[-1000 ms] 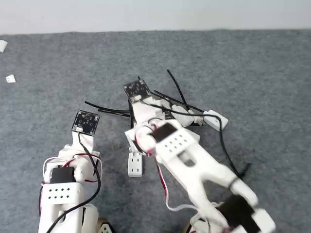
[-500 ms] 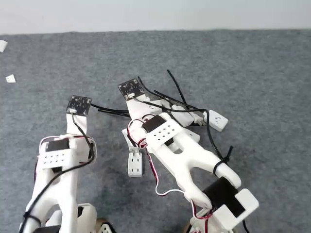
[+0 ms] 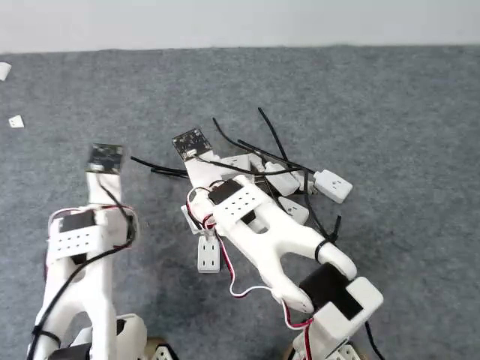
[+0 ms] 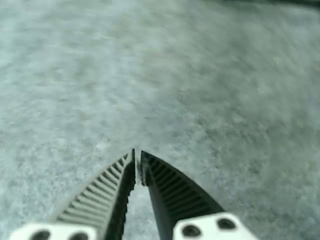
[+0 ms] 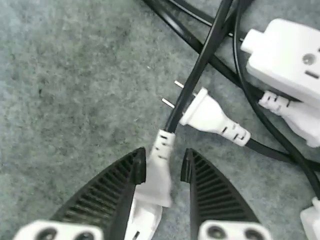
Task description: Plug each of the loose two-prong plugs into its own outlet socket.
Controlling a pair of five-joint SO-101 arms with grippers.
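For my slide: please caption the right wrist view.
Right gripper, open, straddles a white plug; a second plug lies beyond.

A grey, fuzzy surface (image 3: 420, 112) is stretching out under my left claw (image 4: 137, 152). Well off to that claw's left a small white scrap (image 3: 16, 121) is lying, a second white bit (image 3: 4, 71) is sitting beyond it, and a pale wall (image 3: 240, 22) is running far ahead.

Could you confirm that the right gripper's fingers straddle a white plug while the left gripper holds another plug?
Not quite: the left gripper holds nothing; the left wrist view shows it shut over bare grey carpet. The right gripper does straddle a white plug.
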